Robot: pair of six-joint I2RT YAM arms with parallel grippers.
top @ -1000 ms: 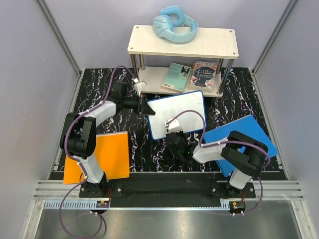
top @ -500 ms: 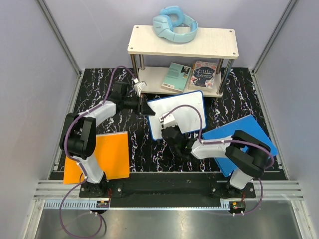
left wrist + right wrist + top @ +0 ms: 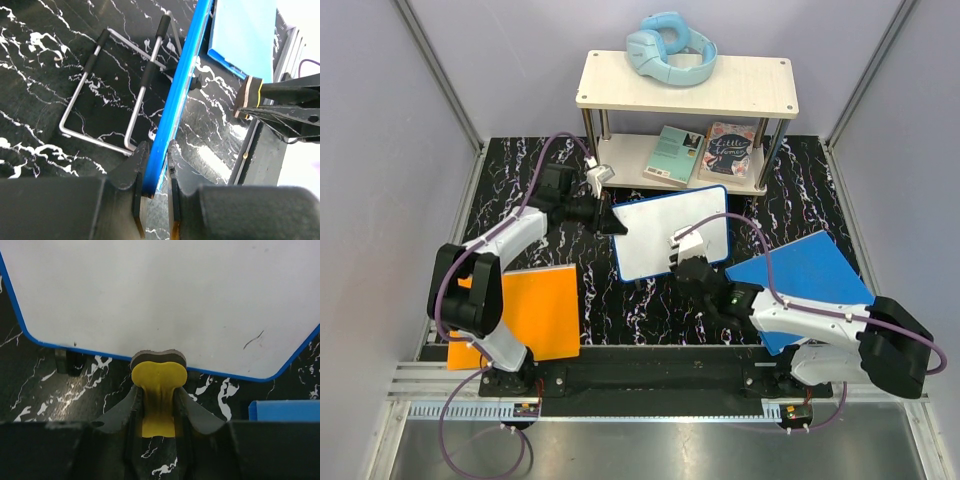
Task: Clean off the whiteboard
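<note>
Right wrist view: right claw pinching a yellow foam eraser could shove the blue-rimmed white whiteboard out of the clamped left claw.

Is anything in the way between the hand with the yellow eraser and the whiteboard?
No, nothing visible is in the way. The right hand holds the yellow eraser, its dark tip right by the lower blue rim of the whiteboard. The left hand only pinches the board's side edge, away from there.
</note>
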